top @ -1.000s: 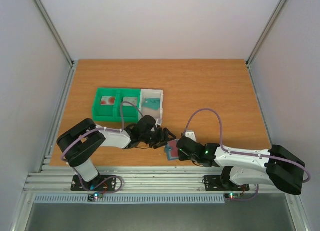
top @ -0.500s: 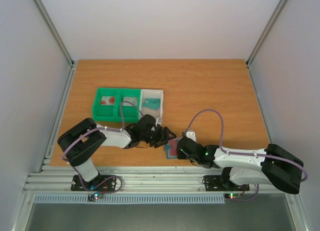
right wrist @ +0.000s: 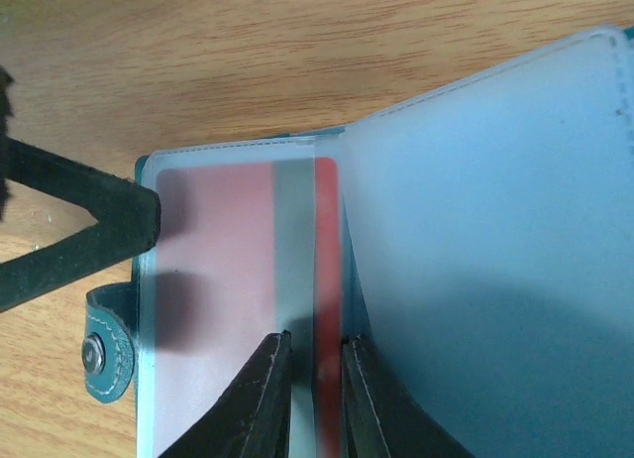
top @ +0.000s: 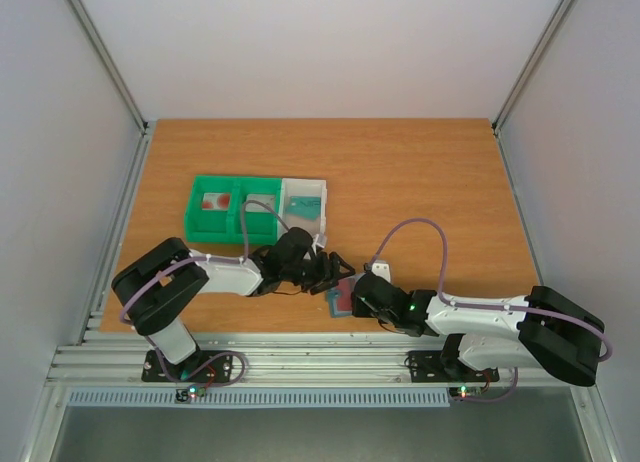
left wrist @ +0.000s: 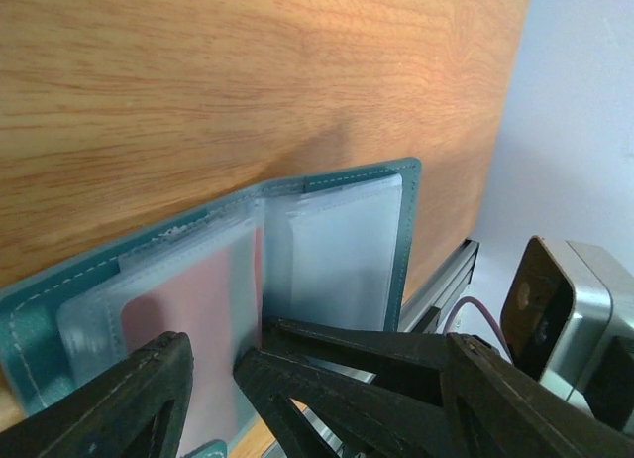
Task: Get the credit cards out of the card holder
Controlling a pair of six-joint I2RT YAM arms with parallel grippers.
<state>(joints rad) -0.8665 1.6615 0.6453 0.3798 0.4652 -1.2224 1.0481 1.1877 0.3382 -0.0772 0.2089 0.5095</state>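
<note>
Here, card holder (top: 343,298) lies open on worktop (top: 420,172), at near edge, between arms. Left pincer (left wrist: 213,357), jaws apart, empty, hovers over holder's left edge. Right pincer (right wrist: 315,344), jaws narrow, straddles red credit card (right wrist: 228,270) inside clear sleeve; grip uncertain. Step: drawing card out. Next likely needs firm pinch, straight pull out of sleeve, holder pinned by left pincer

Open card holder (top: 341,302) near the table's (top: 420,172) front edge, between left claw (top: 332,270) and right claw (right wrist: 315,364); trays (top: 215,210) behind.
</note>
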